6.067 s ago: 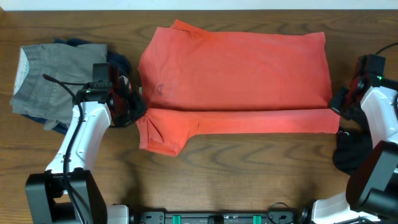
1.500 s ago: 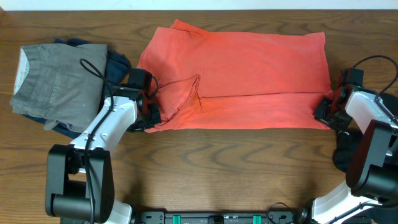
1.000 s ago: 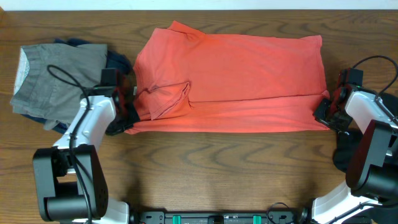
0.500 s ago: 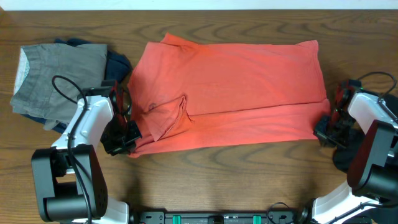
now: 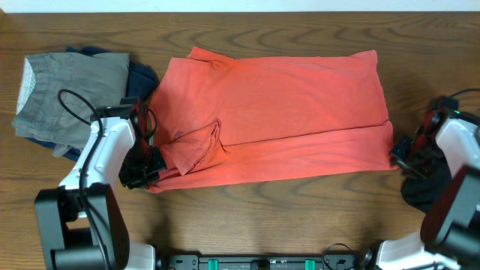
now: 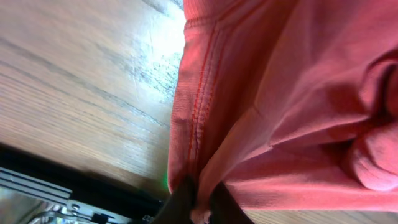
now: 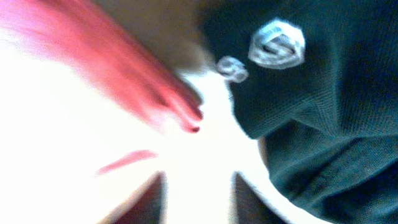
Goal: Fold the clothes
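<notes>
Coral-red T-shirt (image 5: pixel 277 105) lies flat, plain side up, near edge folded over.

Gray garment (image 5: pixel 71 94) over navy one (image 5: pixel 142 75) (left); dark garment (image 7: pixel 323 93) right.

left end effector (image 5: pixel 148 169) pinched closed, right end effector (image 5: pixel 397 154) with fingers parted.

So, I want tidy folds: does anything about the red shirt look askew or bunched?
Yes. The coral-red cotton T-shirt lies skewed: its folded front strip slants, sitting lower toward the left pincer, which pinches its hem. The sleeve beside that pincer is bunched into a crumpled flap.
</notes>
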{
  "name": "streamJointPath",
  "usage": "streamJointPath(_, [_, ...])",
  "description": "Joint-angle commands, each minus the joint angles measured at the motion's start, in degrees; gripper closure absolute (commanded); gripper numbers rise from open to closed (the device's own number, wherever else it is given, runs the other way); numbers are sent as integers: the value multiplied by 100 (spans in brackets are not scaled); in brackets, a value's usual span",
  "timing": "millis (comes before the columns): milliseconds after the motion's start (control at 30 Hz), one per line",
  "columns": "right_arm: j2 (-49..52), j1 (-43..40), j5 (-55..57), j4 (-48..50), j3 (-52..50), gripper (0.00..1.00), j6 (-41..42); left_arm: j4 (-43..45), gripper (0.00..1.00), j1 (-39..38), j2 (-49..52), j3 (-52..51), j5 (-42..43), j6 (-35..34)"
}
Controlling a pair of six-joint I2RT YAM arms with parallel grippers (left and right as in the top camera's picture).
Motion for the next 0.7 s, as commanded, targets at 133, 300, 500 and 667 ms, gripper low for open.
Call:
streamJointPath(133, [-498,-28,-476,299,2,43,-420,-13,77,9,-227,166,-175,-26])
streamJointPath(300, [-249,-20,-186,741,-275,43,-170,9,77,9,-229,166,-175,-28])
streamJointPath(500, [20,-20,-140,1132,-636,47,-129,7,77,9,-229,166,-175,-28])
streamJointPath(667, [83,-20,7,1639,-946,55,-105,24,76,9,-227,166,-175,-28])
